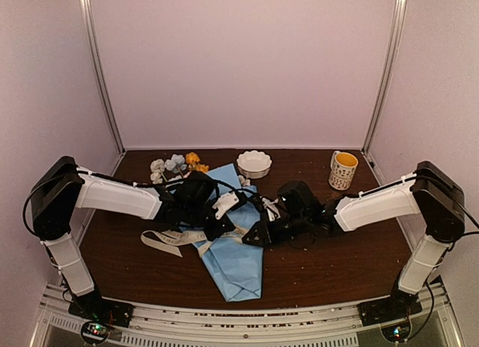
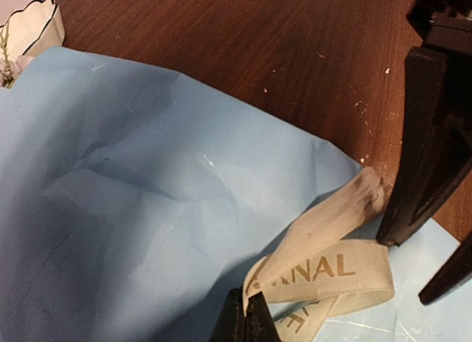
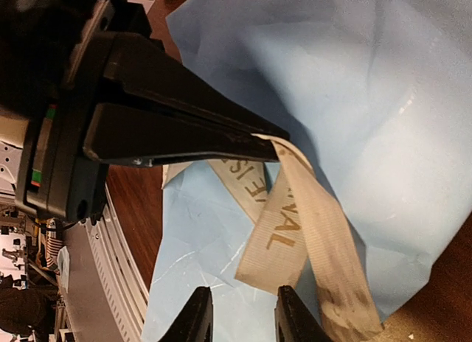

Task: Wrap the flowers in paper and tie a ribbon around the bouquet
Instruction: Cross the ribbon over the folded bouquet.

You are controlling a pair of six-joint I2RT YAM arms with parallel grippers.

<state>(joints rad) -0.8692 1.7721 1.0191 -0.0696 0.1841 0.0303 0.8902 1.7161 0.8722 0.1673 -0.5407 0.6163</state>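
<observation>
ribbon point(image 2: 324, 272) crossing paper point(image 2: 147, 172) edge, left gripper point(image 2: 247, 321) clamped

The paper point(image 2: 147, 209) is matt and creased, the ribbon point(image 2: 324, 270) woven cloth, the table point(image 2: 258, 54) dark grained wood.

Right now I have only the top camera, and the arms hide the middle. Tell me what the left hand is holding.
Observer: The left hand is shut on the ribbon, pinching a fold of it over the paper.
Operator: Now report the right hand.
Observer: The right hand is open; the ribbon's loose end lies beside one finger, not between them.
Operator: Describe the ribbon's face.
Observer: Gold letters are printed on it; the word is partly hidden.
</observation>
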